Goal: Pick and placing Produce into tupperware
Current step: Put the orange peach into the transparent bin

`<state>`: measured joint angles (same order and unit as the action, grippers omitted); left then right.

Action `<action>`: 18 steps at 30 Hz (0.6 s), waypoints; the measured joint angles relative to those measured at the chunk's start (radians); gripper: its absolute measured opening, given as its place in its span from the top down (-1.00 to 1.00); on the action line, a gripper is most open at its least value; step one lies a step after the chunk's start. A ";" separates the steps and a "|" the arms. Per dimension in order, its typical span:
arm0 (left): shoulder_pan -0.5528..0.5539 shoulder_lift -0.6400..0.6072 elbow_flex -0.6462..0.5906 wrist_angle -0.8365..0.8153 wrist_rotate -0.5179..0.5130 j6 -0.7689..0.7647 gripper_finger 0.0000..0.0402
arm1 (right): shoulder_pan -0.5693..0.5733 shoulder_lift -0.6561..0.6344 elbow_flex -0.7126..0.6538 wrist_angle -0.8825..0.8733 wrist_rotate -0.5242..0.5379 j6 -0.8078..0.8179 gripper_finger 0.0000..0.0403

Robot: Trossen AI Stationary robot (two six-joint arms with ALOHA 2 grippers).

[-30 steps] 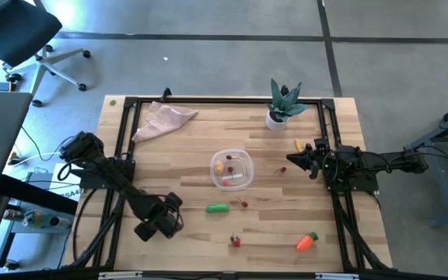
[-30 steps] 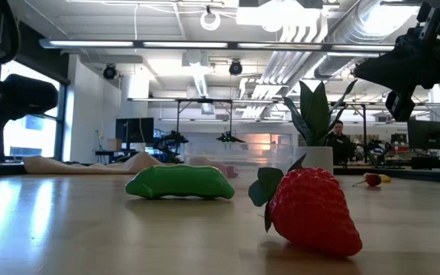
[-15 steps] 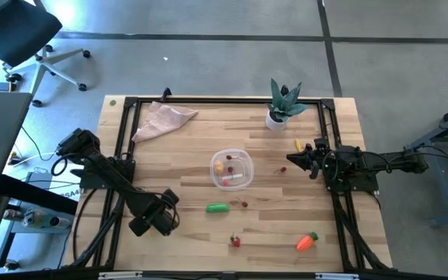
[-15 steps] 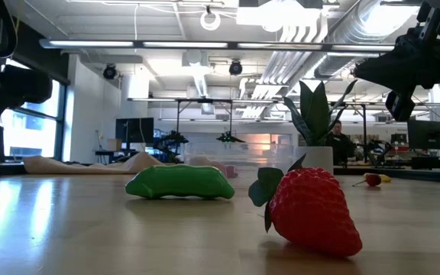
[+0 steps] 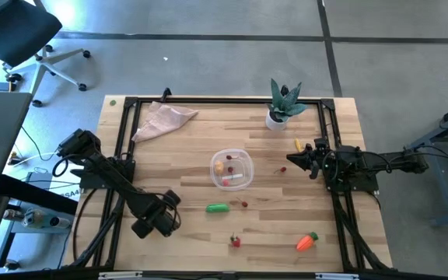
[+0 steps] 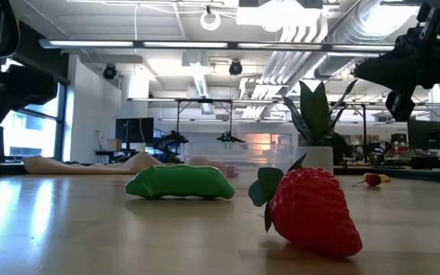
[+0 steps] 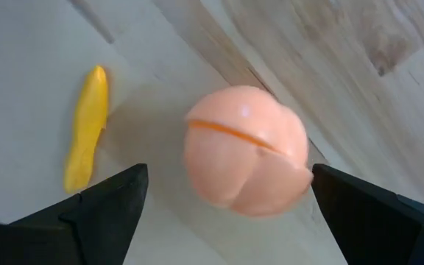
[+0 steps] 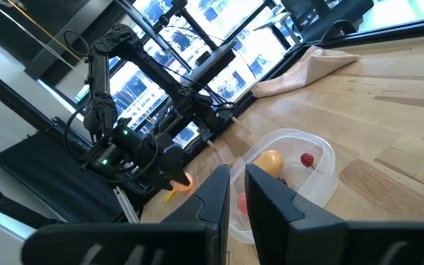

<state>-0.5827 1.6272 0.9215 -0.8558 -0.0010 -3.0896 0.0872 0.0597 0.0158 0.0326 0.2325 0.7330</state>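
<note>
My left gripper (image 5: 151,224) points straight down over the table's near left part, open. Its fingers stand on either side of a peach-orange ball (image 7: 245,151) without touching it (image 7: 230,213). A yellow piece (image 7: 87,140) lies on the wood beside the ball. The high view hides both under the gripper. The clear round tupperware (image 5: 232,169) sits mid-table with a yellow and a red piece inside. A green pepper (image 5: 218,208), a strawberry (image 5: 236,241) and a carrot (image 5: 307,242) lie on the near part of the table. My right gripper (image 5: 289,159) waits shut at the right.
A spiky plant in a white pot (image 5: 284,106) stands at the far right and a beige cloth (image 5: 162,120) lies at the far left. A small yellow piece (image 5: 298,145) and small red bits (image 5: 245,204) lie right of the tupperware. A black frame (image 5: 123,148) borders the table.
</note>
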 joint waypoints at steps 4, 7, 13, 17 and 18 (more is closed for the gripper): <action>0.000 0.000 0.000 0.003 0.051 0.041 -0.85 | 0.000 0.000 0.000 0.000 0.000 0.000 0.82; 0.000 0.000 0.000 0.022 0.100 0.011 -0.85 | 0.000 0.000 0.000 0.000 0.000 0.000 0.82; 0.000 0.000 0.000 0.050 0.113 0.037 -0.85 | 0.000 0.000 0.000 0.000 0.000 0.000 0.82; 0.000 0.000 -0.001 0.040 0.127 0.091 -0.85 | 0.000 0.000 0.000 0.000 0.000 0.000 0.82; 0.000 0.000 -0.001 0.040 0.126 0.081 -0.85 | 0.000 0.000 0.000 0.000 0.000 0.000 0.82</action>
<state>-0.5831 1.6272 0.9207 -0.8154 0.1246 -3.0084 0.0872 0.0597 0.0158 0.0326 0.2325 0.7330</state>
